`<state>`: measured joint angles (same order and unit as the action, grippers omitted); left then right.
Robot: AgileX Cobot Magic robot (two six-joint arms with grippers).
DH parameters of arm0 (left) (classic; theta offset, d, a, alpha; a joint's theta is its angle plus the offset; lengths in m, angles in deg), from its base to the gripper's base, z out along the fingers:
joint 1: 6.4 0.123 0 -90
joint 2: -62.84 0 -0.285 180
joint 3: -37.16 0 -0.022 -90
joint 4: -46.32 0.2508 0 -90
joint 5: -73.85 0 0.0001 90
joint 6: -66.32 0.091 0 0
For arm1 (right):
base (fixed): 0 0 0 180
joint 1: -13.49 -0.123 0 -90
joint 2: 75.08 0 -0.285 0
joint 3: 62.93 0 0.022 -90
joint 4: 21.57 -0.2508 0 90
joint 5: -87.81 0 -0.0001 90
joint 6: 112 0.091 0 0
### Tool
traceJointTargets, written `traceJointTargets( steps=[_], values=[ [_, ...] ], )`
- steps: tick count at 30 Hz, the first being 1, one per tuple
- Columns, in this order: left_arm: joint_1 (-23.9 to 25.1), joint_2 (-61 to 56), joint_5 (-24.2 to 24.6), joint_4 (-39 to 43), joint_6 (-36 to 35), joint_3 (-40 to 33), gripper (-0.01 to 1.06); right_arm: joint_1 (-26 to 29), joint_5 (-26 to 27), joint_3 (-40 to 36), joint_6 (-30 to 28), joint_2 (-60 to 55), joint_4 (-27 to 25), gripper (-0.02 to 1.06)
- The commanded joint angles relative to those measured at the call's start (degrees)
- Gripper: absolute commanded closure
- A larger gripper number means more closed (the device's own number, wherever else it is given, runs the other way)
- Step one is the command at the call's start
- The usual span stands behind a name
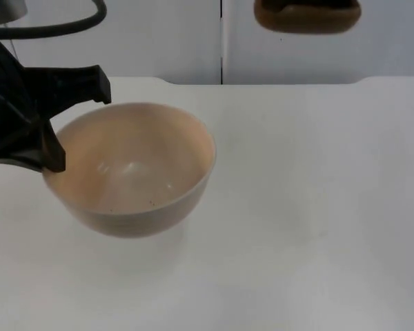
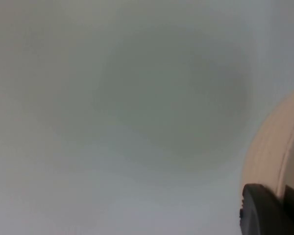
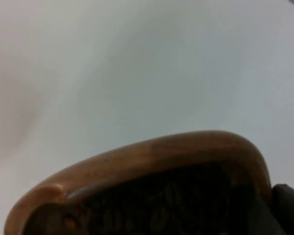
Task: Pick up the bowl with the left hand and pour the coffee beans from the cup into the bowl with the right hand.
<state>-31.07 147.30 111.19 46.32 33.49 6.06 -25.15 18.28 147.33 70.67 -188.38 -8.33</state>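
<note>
A beige bowl (image 1: 134,169) hangs a little above the white table, tilted slightly, with only a few dark specks inside. My left gripper (image 1: 74,124) is shut on its left rim. In the left wrist view the bowl's outer wall (image 2: 279,147) runs beside a black fingertip (image 2: 264,210). A brown wooden cup (image 1: 307,17) floats high at the back, in front of the partition wall. The right wrist view looks over the cup's rim (image 3: 152,152) onto dark coffee beans (image 3: 157,205) inside. My right gripper (image 3: 286,208) is shut on the cup at its side.
The white table (image 1: 310,207) spreads to the right of and in front of the bowl. A grey partition wall (image 1: 193,41) with a vertical seam closes the back. The bowl casts a soft shadow on the table (image 2: 176,98) beneath it.
</note>
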Motion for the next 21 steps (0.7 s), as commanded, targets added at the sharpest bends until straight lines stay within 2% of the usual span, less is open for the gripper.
traceJointTargets(
  steps=[1, 10, 19, 21],
  values=[
    [0.1, 0.0, -0.8, -1.0, 0.0, -0.2, 1.05, -1.4, -0.4, 1.7, -1.3, 0.7, -0.2, 1.05],
    [0.1, 0.0, -1.0, -1.2, 0.0, -0.2, 1.05, -7.9, -0.4, 3.6, -3.6, 0.7, 2.5, 1.05],
    [0.1, 0.0, -0.7, -1.2, 0.0, -0.2, 1.05, -14.1, -0.4, 3.6, -3.7, -1.0, 9.7, 1.05],
    [0.1, 0.0, -0.6, -1.2, 0.0, -0.2, 1.05, -16.3, -0.4, 3.6, -3.7, -1.8, 12.7, 1.05]
  ],
)
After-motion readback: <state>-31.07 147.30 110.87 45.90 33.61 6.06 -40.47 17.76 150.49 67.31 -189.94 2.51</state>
